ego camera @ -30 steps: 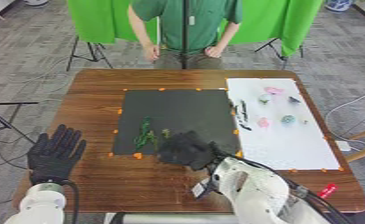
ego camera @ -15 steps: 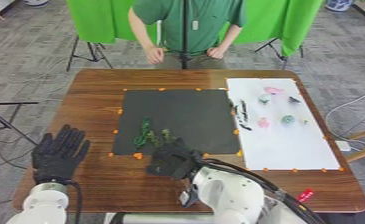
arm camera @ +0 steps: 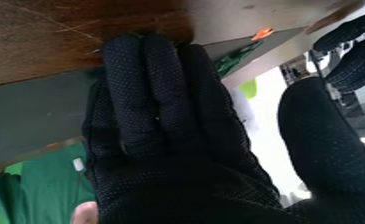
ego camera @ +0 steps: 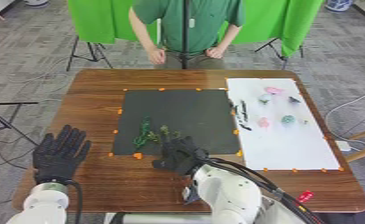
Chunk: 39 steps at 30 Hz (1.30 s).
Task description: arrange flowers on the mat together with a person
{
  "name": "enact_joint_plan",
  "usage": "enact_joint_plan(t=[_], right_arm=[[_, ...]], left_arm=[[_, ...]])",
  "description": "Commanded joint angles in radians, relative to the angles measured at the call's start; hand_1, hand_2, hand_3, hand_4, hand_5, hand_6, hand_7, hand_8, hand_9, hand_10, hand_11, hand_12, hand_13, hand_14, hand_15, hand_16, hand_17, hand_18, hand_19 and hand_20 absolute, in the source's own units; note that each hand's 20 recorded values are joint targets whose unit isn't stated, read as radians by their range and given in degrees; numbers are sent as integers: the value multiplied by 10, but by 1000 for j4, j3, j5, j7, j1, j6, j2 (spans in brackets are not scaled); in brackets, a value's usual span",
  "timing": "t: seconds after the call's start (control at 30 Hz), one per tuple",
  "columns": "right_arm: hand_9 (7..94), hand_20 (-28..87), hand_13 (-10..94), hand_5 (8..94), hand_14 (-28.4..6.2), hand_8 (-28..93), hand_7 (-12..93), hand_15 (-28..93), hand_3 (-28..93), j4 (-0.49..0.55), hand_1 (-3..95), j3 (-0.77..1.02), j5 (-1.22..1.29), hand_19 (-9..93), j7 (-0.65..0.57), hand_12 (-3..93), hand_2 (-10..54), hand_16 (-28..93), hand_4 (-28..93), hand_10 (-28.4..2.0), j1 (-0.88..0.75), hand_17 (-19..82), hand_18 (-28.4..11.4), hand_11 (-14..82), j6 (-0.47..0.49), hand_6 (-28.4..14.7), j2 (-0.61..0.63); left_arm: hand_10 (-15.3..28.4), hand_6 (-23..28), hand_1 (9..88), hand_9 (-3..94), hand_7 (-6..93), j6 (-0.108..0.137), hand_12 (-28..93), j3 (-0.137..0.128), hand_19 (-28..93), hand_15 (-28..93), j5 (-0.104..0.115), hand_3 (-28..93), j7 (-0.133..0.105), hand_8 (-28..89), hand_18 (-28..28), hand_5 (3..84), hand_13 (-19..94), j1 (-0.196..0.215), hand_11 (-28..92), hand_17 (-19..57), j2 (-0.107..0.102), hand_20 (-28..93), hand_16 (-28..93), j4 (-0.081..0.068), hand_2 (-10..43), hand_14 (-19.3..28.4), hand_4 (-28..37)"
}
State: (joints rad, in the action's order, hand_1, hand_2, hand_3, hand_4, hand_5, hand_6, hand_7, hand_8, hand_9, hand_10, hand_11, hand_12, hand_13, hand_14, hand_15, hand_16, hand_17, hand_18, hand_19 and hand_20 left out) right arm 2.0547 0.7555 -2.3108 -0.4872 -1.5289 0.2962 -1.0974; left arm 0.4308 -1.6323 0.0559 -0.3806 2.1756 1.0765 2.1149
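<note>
So, brown wooden table (ego camera: pixel 94 100), black mat (ego camera: pixel 187 107) on it, white sheet (ego camera: pixel 294 150) to the mat's right. My right hand (ego camera: pixel 183 154) is at the mat's near edge: fingers straight and together, thumb held apart from them. My left hand (ego camera: pixel 58 152) is left of the mat, fingers straight, slightly spread. Dark green sprig (ego camera: pixel 144 132) lies on the mat; lighter green sprig (ego camera: pixel 165 133) sits between it and my right hand, contact unclear. Pink flower (ego camera: pixel 273 90) and teal succulent (ego camera: pixel 288 119) on the sheet.
</note>
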Motion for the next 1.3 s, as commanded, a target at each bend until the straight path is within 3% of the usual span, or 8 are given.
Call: enact_joint_plan(t=[0.03,0.4,0.83,1.07,1.13,1.23,1.3], right_arm=[[575,161,448,602,-213,-108,118,568,749,-24,203,-1,-5,574,-14,252,167,161,-268,-222,1,81,-244,355,-32,-105,-10],[572,150,445,577,-212,-105,127,568,751,-21,202,14,26,577,-36,251,163,159,-266,-219,-7,80,-244,353,-14,-99,-11],[573,148,434,569,-216,-116,148,605,747,14,207,42,83,580,-16,262,125,176,-256,-221,-12,77,-242,373,-47,-41,1],[543,170,422,556,-216,-124,168,642,751,86,211,111,289,616,-2,287,90,188,-247,-216,-57,99,-244,423,-335,-15,71],[535,174,418,550,-215,-124,175,653,753,88,210,192,422,617,92,293,85,190,-246,-216,-88,102,-241,434,-379,-18,86],[480,172,372,509,-205,-131,196,629,783,80,214,378,669,595,227,266,89,171,-266,-212,-140,91,-230,398,-282,-46,84],[451,166,343,484,-198,-134,202,564,786,79,218,476,794,569,254,233,91,146,-277,-207,-163,81,-220,326,-239,-53,93]], left_arm=[[161,102,295,436,210,17,83,8,452,455,10,771,5,-120,165,500,333,11,290,-65,4,112,-115,-8,158,174,-283],[161,102,295,436,211,17,84,5,453,456,2,771,17,-120,165,500,332,15,291,-66,16,113,-116,-8,159,175,-283],[162,102,295,436,211,17,83,7,453,455,15,771,4,-120,165,500,333,21,292,-66,12,112,-116,-4,159,174,-283],[161,102,294,435,211,4,83,-6,452,454,3,772,2,-120,165,500,333,27,291,-65,24,111,-116,2,159,174,-283],[161,102,294,435,211,0,83,-10,452,454,3,772,-5,-120,165,499,333,30,290,-66,24,111,-116,6,159,174,-283],[161,103,294,435,210,0,84,-18,452,455,-15,772,-10,-120,165,499,333,36,291,-65,24,111,-116,14,158,175,-283],[161,103,293,435,209,-3,84,-28,452,455,-25,772,-14,-120,165,499,333,40,291,-66,26,111,-116,19,158,174,-283]])
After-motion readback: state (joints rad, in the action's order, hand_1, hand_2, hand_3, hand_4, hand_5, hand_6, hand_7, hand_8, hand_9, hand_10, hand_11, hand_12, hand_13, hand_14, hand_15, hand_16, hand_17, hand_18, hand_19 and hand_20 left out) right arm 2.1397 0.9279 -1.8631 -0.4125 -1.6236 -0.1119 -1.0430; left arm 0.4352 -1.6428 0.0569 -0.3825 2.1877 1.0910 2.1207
